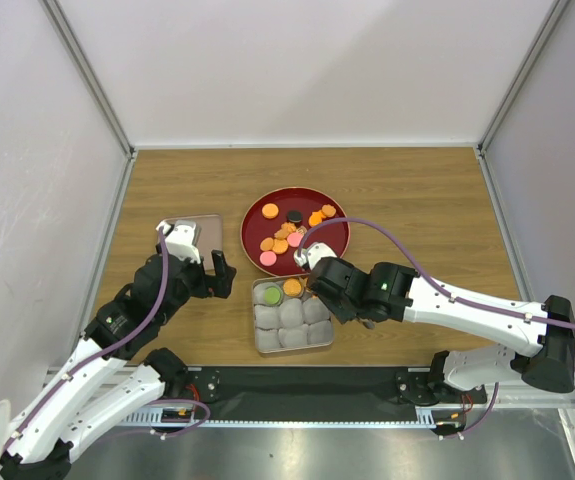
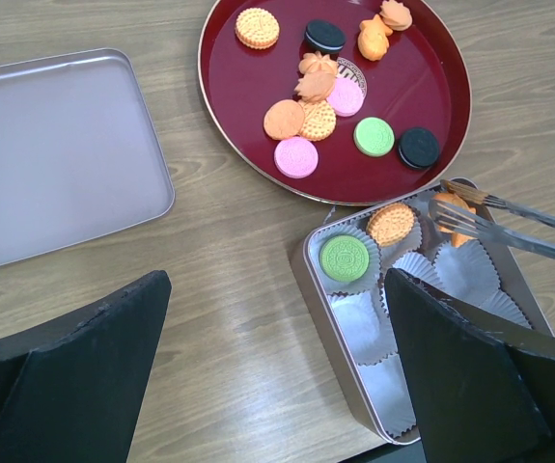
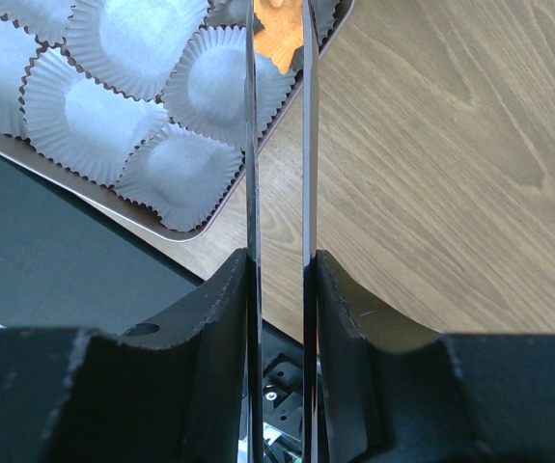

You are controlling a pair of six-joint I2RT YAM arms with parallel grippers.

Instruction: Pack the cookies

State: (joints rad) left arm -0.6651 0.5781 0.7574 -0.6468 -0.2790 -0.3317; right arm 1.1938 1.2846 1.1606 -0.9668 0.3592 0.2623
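Observation:
The cookies (image 1: 292, 228) lie on a round red plate (image 1: 257, 210), also in the left wrist view (image 2: 248, 87). A square tin (image 1: 259, 340) with pale paper cups holds a green cookie (image 2: 344, 258) and an orange cookie (image 2: 391, 223). My right gripper (image 3: 279, 260) is shut on metal tongs (image 3: 250, 145). Their tips pinch an orange cookie (image 3: 279, 34) over the tin's far right cup, also in the left wrist view (image 2: 458, 220). In the top view the right gripper (image 1: 325, 278) hangs over the tin's far right corner. My left gripper (image 2: 275, 289) is open and empty, left of the tin (image 1: 219, 274).
The tin's flat lid (image 2: 55, 154) lies on the wooden table left of the plate, also in the top view (image 1: 210, 228). White walls enclose the table on three sides. A black strip runs along the near edge by the arm bases.

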